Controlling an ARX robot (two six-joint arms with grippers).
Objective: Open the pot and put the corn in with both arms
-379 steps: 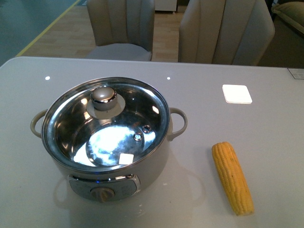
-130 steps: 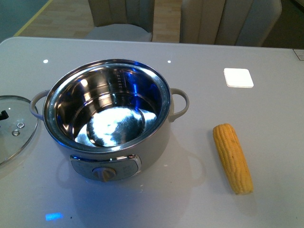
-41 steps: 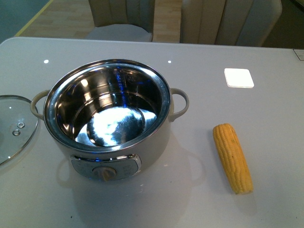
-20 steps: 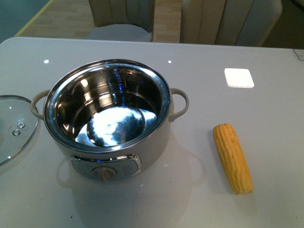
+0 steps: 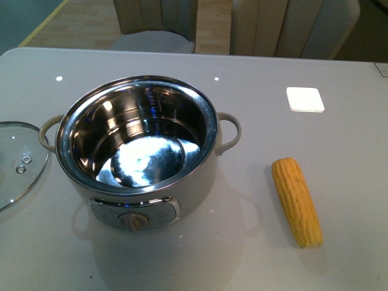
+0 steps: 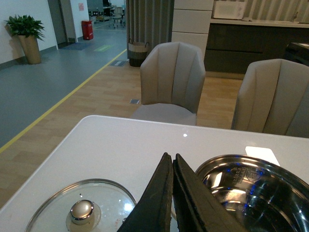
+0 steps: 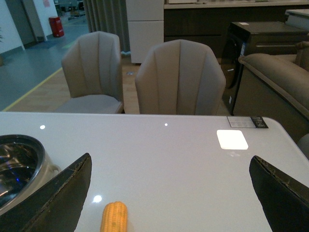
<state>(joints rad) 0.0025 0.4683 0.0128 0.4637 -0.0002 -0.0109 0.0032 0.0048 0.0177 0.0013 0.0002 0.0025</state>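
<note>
Corn (image 7: 114, 216) lies apart, ahead of the released right hand (image 7: 169, 159); the left hand (image 6: 172, 157) is clenched.

**End-effector condition: 1 closed, 1 spread**

Left gripper (image 6: 171, 158): its 2 dark fingers (image 6: 157, 203) are pressed flat together along their length, tips meeting. Right gripper (image 7: 170, 160): its 2 dark fingers (image 7: 58, 198) are set wide apart, jaws fully spread, worn edges visible.
</note>
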